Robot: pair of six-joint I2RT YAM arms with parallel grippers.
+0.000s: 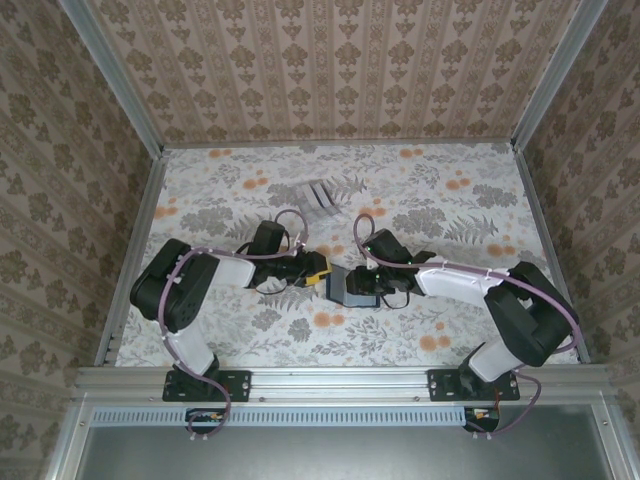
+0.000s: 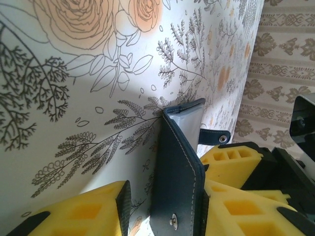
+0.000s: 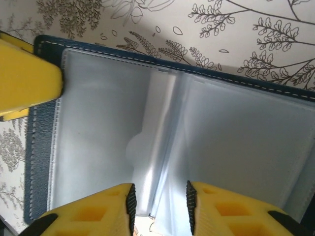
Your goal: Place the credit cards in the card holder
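Left tool (image 2: 165, 189) parted around card holder (image 2: 179, 162) | right tool (image 3: 160, 196) seemingly parted over it

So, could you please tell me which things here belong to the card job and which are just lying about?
Job: card holder, open; left gripper; right gripper.
Lying about: pale rack at the back, contents too small to tell.

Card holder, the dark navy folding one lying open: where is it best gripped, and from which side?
I'd take the dark navy folding card holder by its stiff stitched cover near the snap stud, coming from the left arm's side: that flap stands on edge, both faces reachable. The clear plastic sleeves look too limp.
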